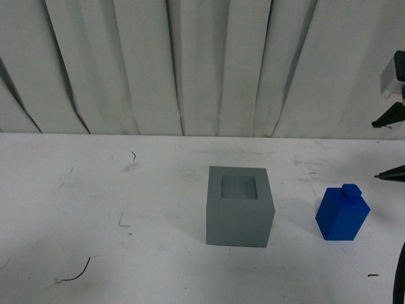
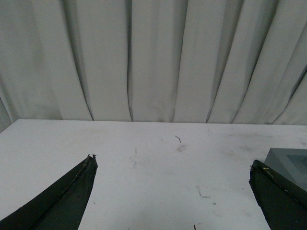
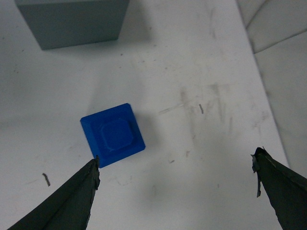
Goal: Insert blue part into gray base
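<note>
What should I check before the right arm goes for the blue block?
1. Right gripper open: ok.
2. Blue block upright, knob on top: ok.
3. Block centred between the fingers: not ok, it sits close to one finger.
4. Gray cube has its recess facing up and empty: ok.
5. Left gripper open, holding nothing: ok.

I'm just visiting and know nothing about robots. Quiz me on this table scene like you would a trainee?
1. True or false: the blue part already sits in the recess of the gray base.
2. Seen from the front, the blue part stands: A) left of the base, B) right of it, C) on top of it.
3. Fill in: the right gripper is ___, holding nothing.
Key: 1 false; 2 B; 3 open.
</note>
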You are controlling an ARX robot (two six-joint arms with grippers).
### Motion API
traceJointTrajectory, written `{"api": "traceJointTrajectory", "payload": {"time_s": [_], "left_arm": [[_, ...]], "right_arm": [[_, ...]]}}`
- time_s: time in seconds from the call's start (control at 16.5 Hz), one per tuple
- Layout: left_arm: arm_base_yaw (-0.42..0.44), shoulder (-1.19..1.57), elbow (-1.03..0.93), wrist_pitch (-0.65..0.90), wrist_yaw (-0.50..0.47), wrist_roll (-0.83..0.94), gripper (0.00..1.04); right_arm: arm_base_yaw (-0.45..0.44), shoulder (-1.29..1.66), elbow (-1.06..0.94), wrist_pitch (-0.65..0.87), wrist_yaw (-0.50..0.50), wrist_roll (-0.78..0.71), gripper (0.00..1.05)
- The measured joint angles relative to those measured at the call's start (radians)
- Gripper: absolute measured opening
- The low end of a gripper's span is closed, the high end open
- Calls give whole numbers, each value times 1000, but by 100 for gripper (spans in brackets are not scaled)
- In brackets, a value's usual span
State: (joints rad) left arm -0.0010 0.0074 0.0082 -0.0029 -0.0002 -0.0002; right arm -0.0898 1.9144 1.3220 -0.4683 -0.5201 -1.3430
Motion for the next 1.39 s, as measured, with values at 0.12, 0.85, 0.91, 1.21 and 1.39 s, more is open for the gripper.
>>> {"api": "traceJointTrajectory", "payload": {"time_s": [0.12, 0.85, 0.91, 1.21, 1.39], "left_arm": [[0, 0, 0, 0, 0, 0, 98], [0, 0, 0, 0, 0, 0, 98], [0, 0, 0, 0, 0, 0, 98], [0, 0, 0, 0, 0, 0, 98], [0, 0, 0, 0, 0, 0, 98]], "right_arm": [[33, 45, 51, -77, 42, -40, 98], [131, 236, 193, -198, 208, -170, 98], [131, 248, 193, -196, 212, -170, 98], [136, 268, 180, -169, 232, -172, 98], [136, 284, 178, -185, 231, -172, 94]]}}
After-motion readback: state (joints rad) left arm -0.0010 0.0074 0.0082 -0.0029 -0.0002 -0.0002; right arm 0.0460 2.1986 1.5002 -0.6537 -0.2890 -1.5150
